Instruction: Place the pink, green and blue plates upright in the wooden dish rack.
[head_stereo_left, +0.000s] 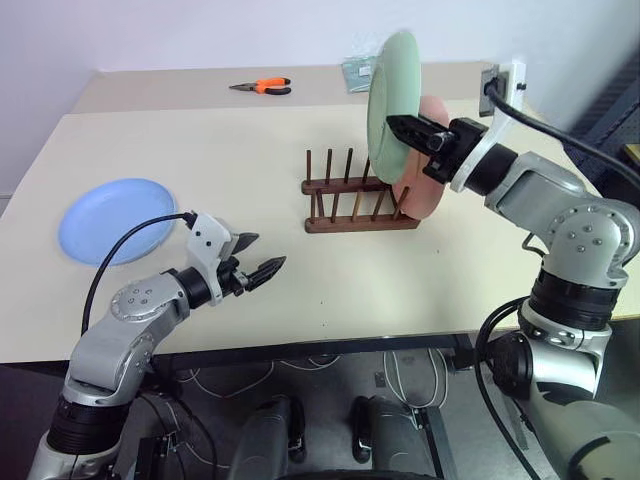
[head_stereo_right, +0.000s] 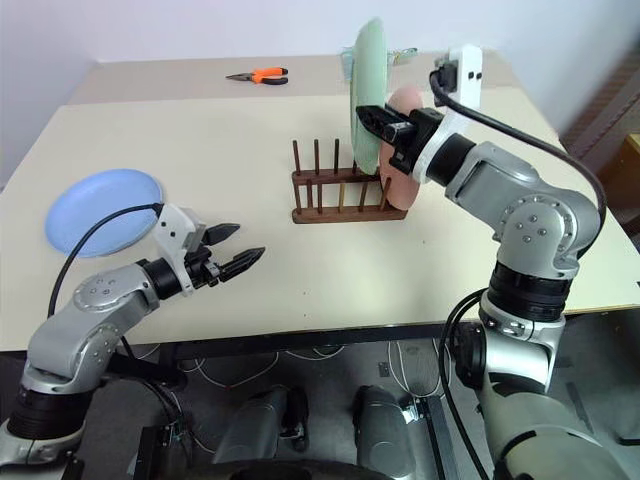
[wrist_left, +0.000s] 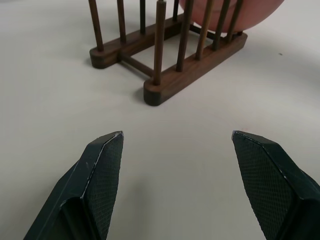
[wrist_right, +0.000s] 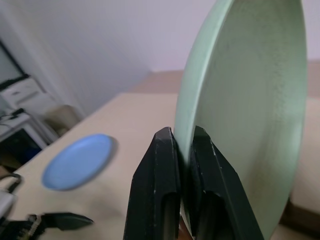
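Pink plate (head_stereo_left: 425, 195) was already in the rack (head_stereo_left: 355, 210) — I had the right gripper (head_stereo_left: 400, 128) clamped on the green plate (head_stereo_left: 390, 90) above it. Blue plate (head_stereo_left: 115, 218) sat flat on the table (head_stereo_left: 250, 290) — left gripper (head_stereo_left: 258, 255) gaped empty.

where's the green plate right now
The green plate is held upright on edge in the shut right gripper, in the air above the right end of the wooden dish rack, just in front of the pink plate already standing there.
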